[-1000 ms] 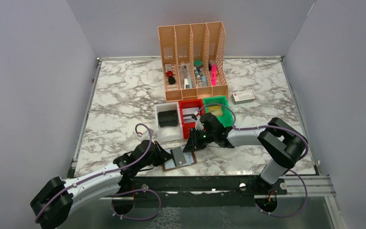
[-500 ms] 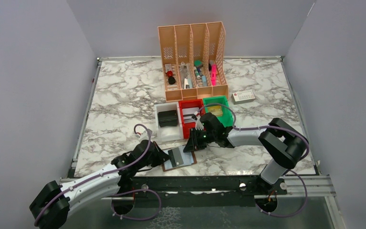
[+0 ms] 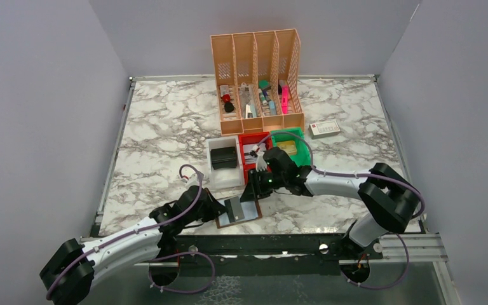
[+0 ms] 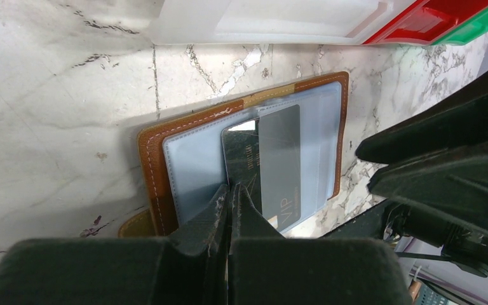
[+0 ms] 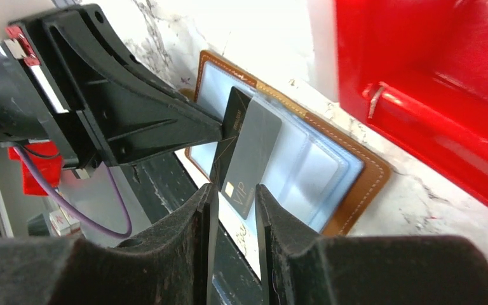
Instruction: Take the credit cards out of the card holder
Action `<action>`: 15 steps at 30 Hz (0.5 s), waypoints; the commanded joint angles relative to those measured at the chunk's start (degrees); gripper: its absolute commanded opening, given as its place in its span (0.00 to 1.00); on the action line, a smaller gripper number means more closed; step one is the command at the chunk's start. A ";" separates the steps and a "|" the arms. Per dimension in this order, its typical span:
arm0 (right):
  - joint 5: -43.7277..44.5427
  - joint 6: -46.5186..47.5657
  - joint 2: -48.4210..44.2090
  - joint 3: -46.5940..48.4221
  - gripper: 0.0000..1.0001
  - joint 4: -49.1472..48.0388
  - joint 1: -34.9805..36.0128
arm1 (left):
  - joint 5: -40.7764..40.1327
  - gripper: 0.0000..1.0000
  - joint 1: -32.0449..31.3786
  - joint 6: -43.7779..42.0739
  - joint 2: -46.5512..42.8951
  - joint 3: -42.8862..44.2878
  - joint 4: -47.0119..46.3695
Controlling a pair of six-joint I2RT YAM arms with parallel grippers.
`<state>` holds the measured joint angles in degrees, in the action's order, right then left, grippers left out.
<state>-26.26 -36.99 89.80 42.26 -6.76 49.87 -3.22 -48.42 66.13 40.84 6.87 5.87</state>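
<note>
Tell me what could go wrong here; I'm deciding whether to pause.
The left tool pinches the card only by its edge, so it may slip before the open right tool takes hold. Nothing pins the holder, which lies near the edge of the table; a tug could drag it off.

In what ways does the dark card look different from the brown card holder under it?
Colour: the dark card is nearly black with "VIP" lettering; the card holder is brown with a bluish-grey inside. Size: the dark card is smaller than the card holder. Pose: the card holder lies open on the table; the dark card lies over its inside. Both are flat and rectangular.
</note>
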 commanded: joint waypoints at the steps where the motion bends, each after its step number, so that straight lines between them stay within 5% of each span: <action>1: -1.25 1.72 3.43 1.96 0.34 0.46 2.39 | -0.89 0.00 0.27 -1.18 0.13 1.19 -0.20; 9: 1.56 0.86 8.61 2.12 0.35 2.93 2.78 | -0.54 0.00 0.34 -1.19 -0.99 1.51 -0.21; 15: 3.61 -1.95 8.54 -1.17 0.35 1.58 2.78 | 0.82 0.21 0.38 -0.17 -1.03 0.75 -1.51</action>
<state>-26.37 -37.65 96.97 43.79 -6.52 52.51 -3.16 -48.42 65.67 40.32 6.98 5.67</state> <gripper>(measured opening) 0.346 0.120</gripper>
